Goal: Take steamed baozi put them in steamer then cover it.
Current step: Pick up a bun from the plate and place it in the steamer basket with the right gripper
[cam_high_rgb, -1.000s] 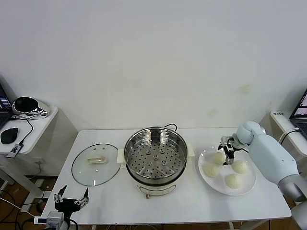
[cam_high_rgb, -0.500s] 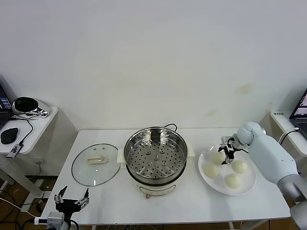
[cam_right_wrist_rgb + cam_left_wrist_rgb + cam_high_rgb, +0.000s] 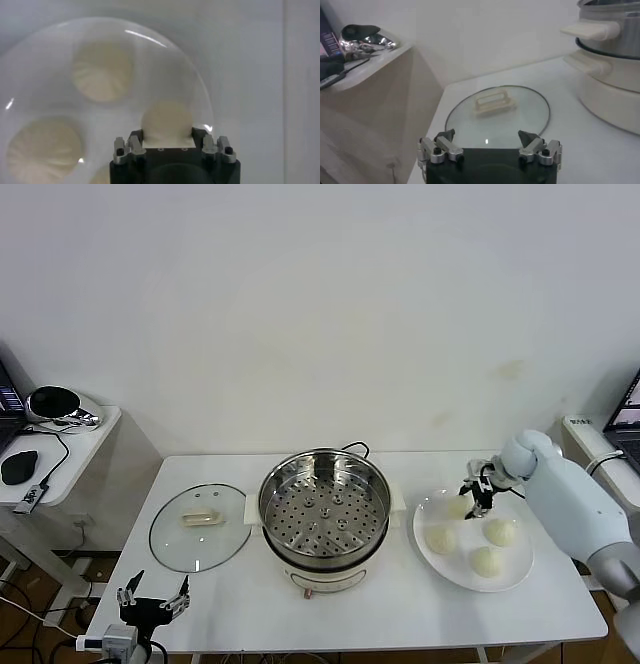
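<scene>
- Gripping one steamed baozi (image 3: 166, 121) between its fingers, the right end effector (image 3: 475, 497) sits over the far edge of the white plate (image 3: 515, 572).
- Three more buns (image 3: 485, 546) lie on that plate, right of the steamer (image 3: 323, 514).
- Lidless, the steamer stands mid-tabletop (image 3: 400, 609) with its perforated tray bare.
- Flat on the tabletop left of the steamer lies the cover (image 3: 200, 527).
- Parked off the tabletop's near left edge, the left end effector (image 3: 489, 146) is spread wide, holding nothing.

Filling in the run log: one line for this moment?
right gripper: shut on bun at plate | left gripper: open, idle near lid | steamer: empty
</scene>
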